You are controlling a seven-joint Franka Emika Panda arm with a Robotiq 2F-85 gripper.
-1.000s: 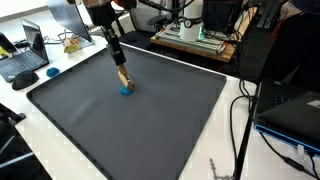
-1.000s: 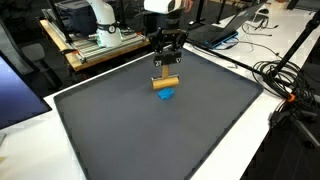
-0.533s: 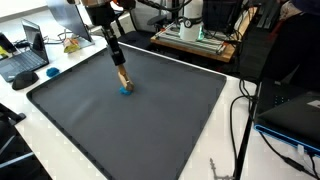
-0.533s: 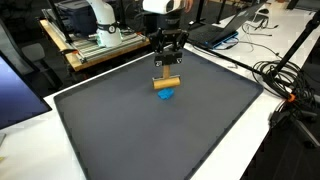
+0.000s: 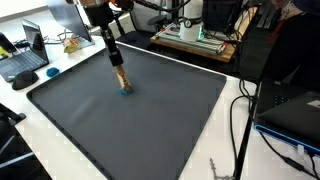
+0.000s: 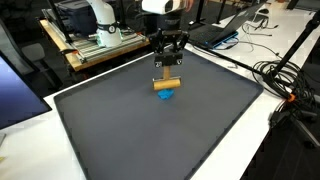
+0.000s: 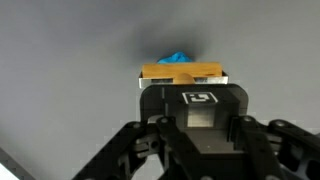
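Observation:
My gripper (image 6: 167,70) points straight down over the dark mat (image 6: 150,130), shut on a small tan wooden roller (image 6: 167,84). Right under the roller lies a small blue object (image 6: 167,96); roller and blue object look in contact, though I cannot tell whether the roller rests on it. In an exterior view the same stack shows as the block (image 5: 121,80) over the blue object (image 5: 126,91). The wrist view has the roller (image 7: 181,73) across the fingertips of the gripper (image 7: 181,86), with the blue object (image 7: 178,58) peeking out beyond it.
The mat (image 5: 130,130) lies on a white table. A laptop (image 5: 25,62) and a mouse (image 5: 52,72) sit beside one mat edge. A wooden bench with equipment (image 6: 95,45) stands behind the arm. Cables (image 6: 290,80) trail beside the table.

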